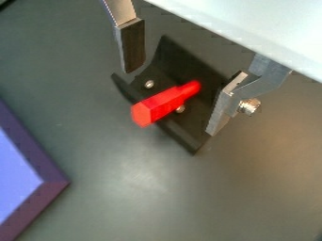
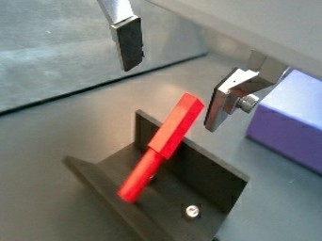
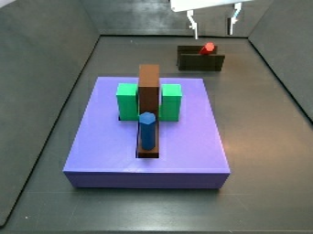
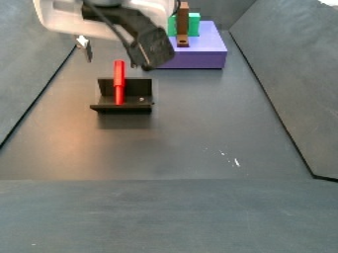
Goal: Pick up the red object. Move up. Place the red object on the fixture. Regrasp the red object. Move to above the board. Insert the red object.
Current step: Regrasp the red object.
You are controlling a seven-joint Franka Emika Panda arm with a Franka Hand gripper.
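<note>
Dark grey floor (image 3: pixel 257 119) enclosed by low dark walls, seen in both side views. The board (image 3: pixel 110 151), a lavender square block, lies on the floor and carries two green blocks (image 3: pixel 127 101), a brown bar (image 3: pixel 149 82) running between them, and an upright blue cylinder (image 3: pixel 146 131) at the bar's near end. In a side view the board (image 4: pixel 205 49) appears only at the far end, largely hidden by the arm. Well apart from the board stands the fixture (image 3: pixel 202 61), a small dark bracket with an upright back wall. The peg (image 3: pixel 210 47) rests on the fixture; from this side only its round red end shows above the wall, whereas in a side view its full red length (image 4: pixel 119 82) is seen leaning up against the fixture (image 4: pixel 123 103). Both wrist views give the closest look: the peg (image 1: pixel 165 102) lies tilted across the fixture (image 1: pixel 195 132), its lower end down on the base plate and its upper end propped over the back wall (image 2: pixel 151 141). A screw in the base plate is most clearly visible in the wrist views. The pincer (image 1: pixel 183 80) hovers just above the fixture, wide open, one finger (image 1: pixel 130 52) to each side of the peg and neither touching it; it holds nothing. In a wrist view the peg (image 2: pixel 161 149) sits below the open pincer (image 2: pixel 176 75). In a side view only the fingertips (image 3: pixel 193 23) show, at the top edge, straddling the fixture from above. A corner of the board (image 2: pixel 296 122) shows beyond one finger
</note>
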